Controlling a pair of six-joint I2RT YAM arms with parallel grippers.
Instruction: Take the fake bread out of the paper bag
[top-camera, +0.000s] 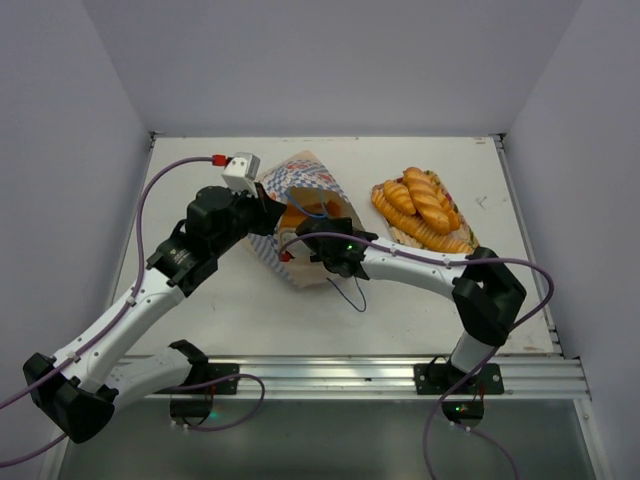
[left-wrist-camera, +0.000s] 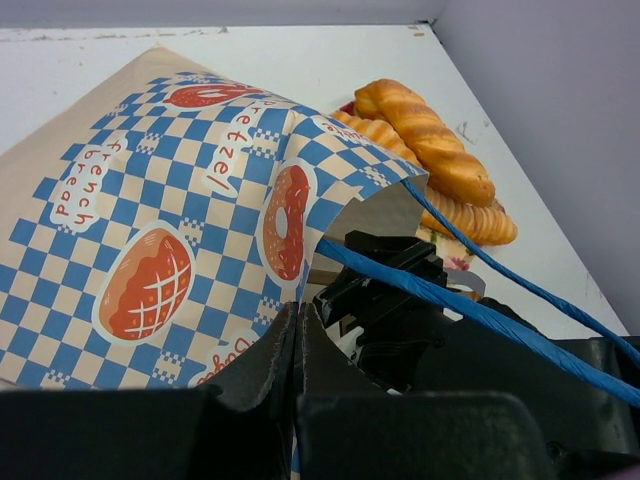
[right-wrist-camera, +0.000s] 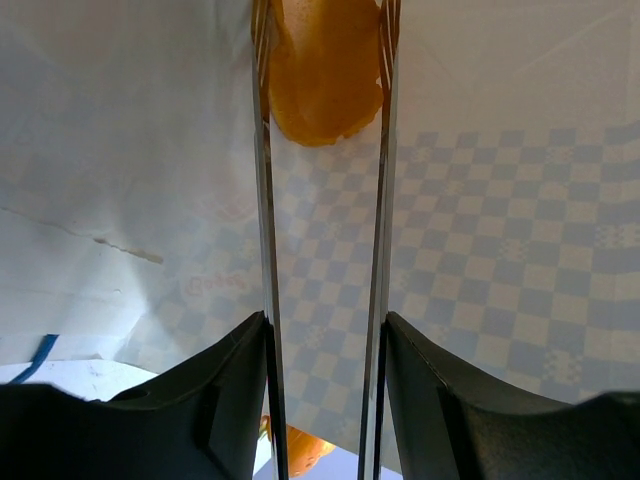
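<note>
Right wrist view: the right gripper (right-wrist-camera: 325, 25) is held partly apart, around a fake bread (right-wrist-camera: 322, 85) inside the paper bag (right-wrist-camera: 520, 260).
Bag rim: pinched by the closed left gripper (left-wrist-camera: 300, 335).

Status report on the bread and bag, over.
Left jaws shut on paper bag rim. Right jaws inside bag, open around one fake bread. Blue cord handle across the mouth.
</note>
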